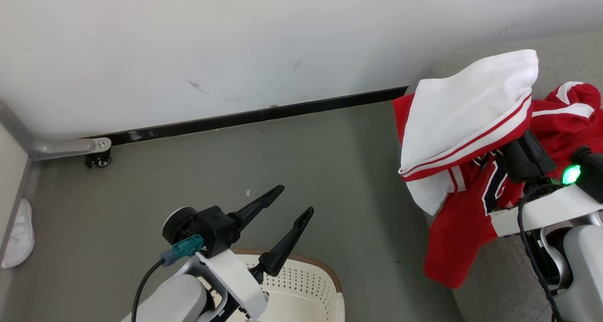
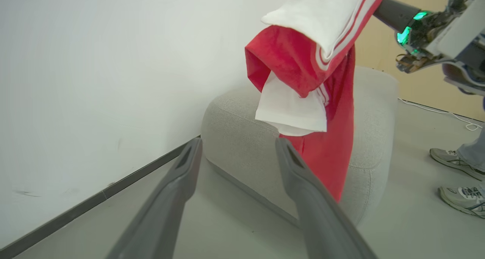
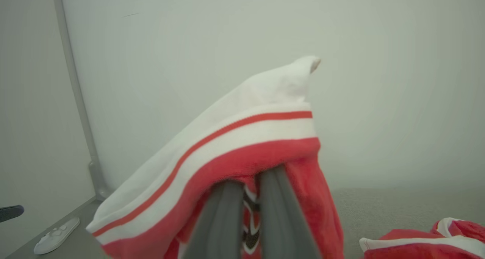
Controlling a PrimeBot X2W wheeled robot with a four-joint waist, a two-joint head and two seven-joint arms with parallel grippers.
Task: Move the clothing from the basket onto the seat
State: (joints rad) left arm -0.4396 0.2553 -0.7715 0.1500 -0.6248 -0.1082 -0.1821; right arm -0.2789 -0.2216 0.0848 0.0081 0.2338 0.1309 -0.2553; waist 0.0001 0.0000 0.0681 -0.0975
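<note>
- Head view is showing the left gripper (image 1: pixel 296 198) hanging above the basket (image 1: pixel 330 272). Its two fingers are standing spread apart and holding nothing. The frame's bottom edge and the arm are cutting off the basket's inside.
- Right gripper (image 3: pixel 248 192) is pinching the clothing (image 1: pixel 464 115), with its fingers pressing close together on the fabric and their tips lying buried under the folds.
- Clothing is hanging in the air at the rounded end of the seat (image 2: pixel 242 138), its long axis running up and down. The white striped panel is peaking on top and the red tail is pointing down toward the floor (image 1: pixel 282 148). Folds are hiding most of its dark lettering.
- Second garment (image 1: pixel 574 110) is lying crumpled on the seat farther back, with the frame edge cutting part of it off.
- White slipper (image 1: pixel 19 232) is lying on the floor at the far left.
</note>
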